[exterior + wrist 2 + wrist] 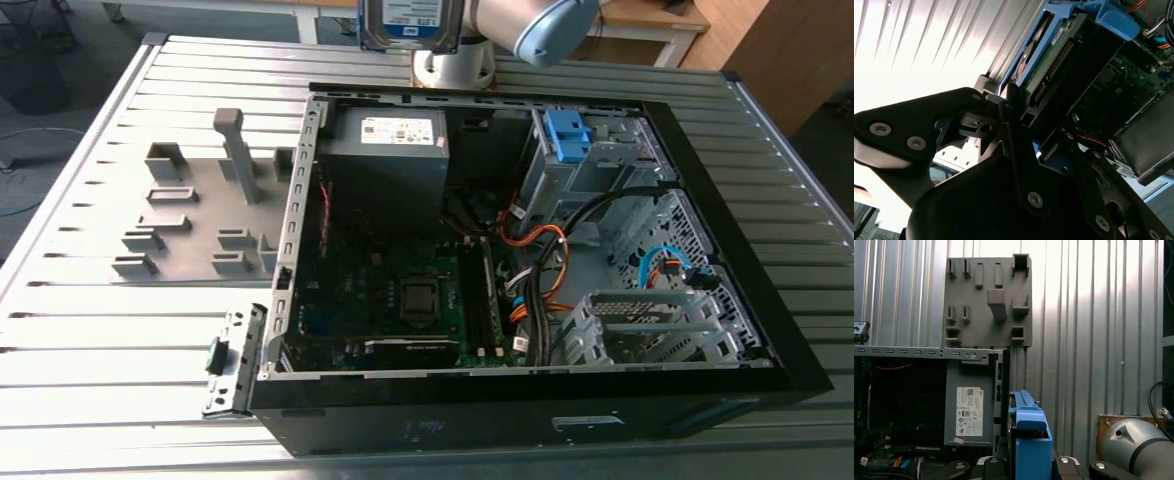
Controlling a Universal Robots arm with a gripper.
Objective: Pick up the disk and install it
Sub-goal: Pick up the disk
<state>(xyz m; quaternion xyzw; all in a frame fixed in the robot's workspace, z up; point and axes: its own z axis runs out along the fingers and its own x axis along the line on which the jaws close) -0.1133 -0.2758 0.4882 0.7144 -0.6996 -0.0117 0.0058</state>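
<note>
Robot arm (pixel 534 25) at the far edge of a slatted metal table (pixel 80 340), seen in the exterior view. It holds the disk (pixel 410 22) up in the air, above and behind the back wall of an open black PC case (pixel 534 400), not touching the case.

In the second wrist view the gripper (pixel 1021 122) is closed on one end of the disk (pixel 1054 55). The black fingers (pixel 1006 120) are narrow and press the blue caddy frame from both sides. The drive's circuit-board side and connector row face the camera, w/ the slatted table and part of the motherboard behind.

In the first wrist view the caddy's blue edge (pixel 1029 440) stands upright, just beside the case wall.

Inside the case:
- Grey power supply w/ white sticker (pixel 387 145) in the far corner.
- Blue bracket (pixel 566 135) in the drive bay towards the exterior view's right.
- Motherboard and orange/black cables across the middle.

Grey fixture board (pixel 187 230) lies on the table at the exterior view's left of the case.
</note>
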